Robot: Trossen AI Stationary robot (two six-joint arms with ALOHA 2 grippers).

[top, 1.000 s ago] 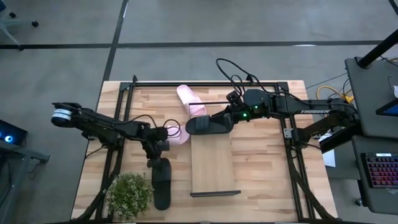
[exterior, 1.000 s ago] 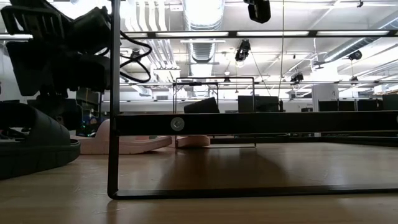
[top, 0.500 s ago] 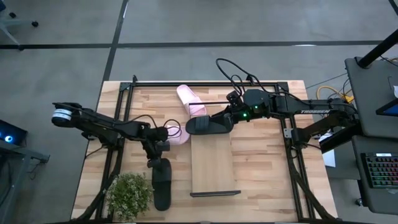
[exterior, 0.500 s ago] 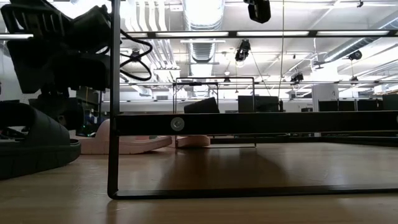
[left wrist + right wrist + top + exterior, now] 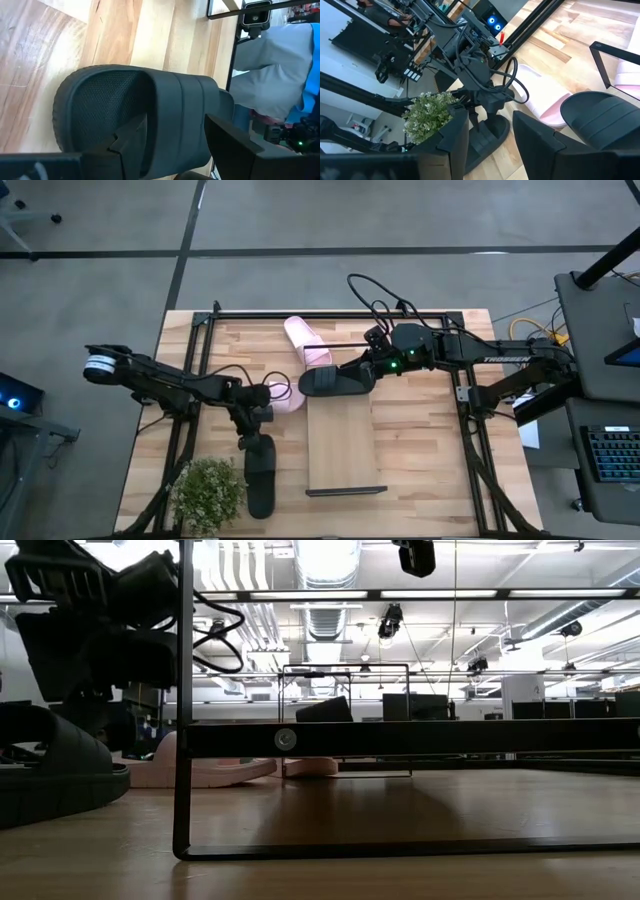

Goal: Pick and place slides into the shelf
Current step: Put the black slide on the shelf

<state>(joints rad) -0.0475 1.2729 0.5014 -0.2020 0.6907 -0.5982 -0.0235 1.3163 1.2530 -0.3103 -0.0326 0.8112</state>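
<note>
One black slide [image 5: 261, 475] lies sole-down on the table near the left front. My open left gripper [image 5: 255, 428] stands over it, one finger on each side of the strap [image 5: 185, 107]. The second black slide [image 5: 330, 384] rests across the far end of the shelf [image 5: 345, 445], a light-wood board with black wire ends. My right gripper [image 5: 362, 371] is open beside that slide's right end. Two pink slides lie on the table, one [image 5: 306, 340] by the shelf's far end and one [image 5: 282, 396] left of the shelf. My left gripper [image 5: 175, 120] comes from above with one finger [image 5: 132, 142] over the footbed and the other [image 5: 230, 145] past the strap; I cannot tell whether either touches the slide. My right gripper [image 5: 490, 114] has nothing between its fingers; one finger [image 5: 535, 142] stands close beside the black slide [image 5: 605, 120], touching or not I cannot tell.
A potted plant [image 5: 210, 492] stands at the table's near left corner, close to the black slide. A black metal frame [image 5: 200, 330] runs around the table. A person's grey clothing [image 5: 270, 75] shows beyond the table edge. Bare wood lies right of the shelf.
</note>
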